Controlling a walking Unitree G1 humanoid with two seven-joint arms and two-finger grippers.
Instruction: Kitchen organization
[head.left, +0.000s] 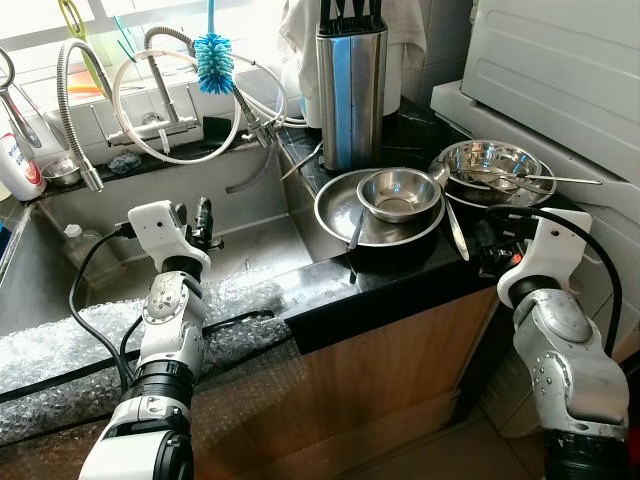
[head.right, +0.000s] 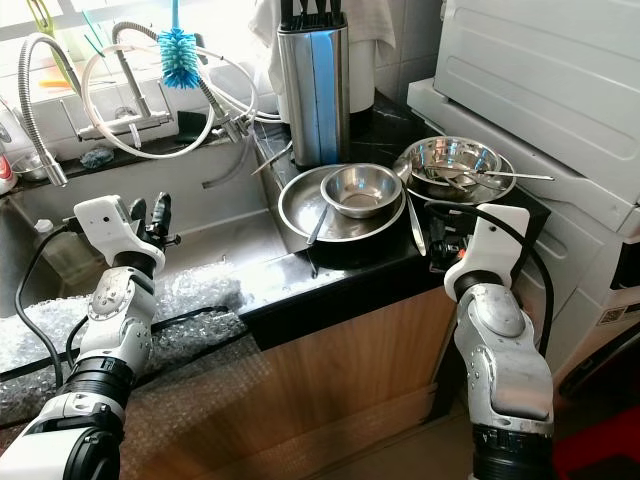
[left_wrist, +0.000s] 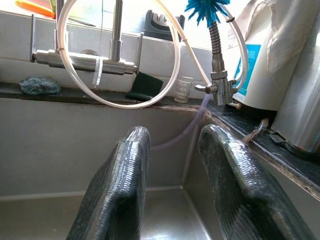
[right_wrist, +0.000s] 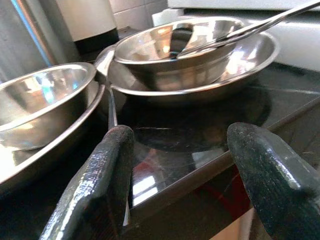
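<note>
Here, steel bowls just beyond open right pincer

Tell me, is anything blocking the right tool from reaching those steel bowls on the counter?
Nothing visible does. The right tool is open at the counter edge, with bare black counter between it and the nearest steel bowls; a spoon lies just beside that path.
</note>
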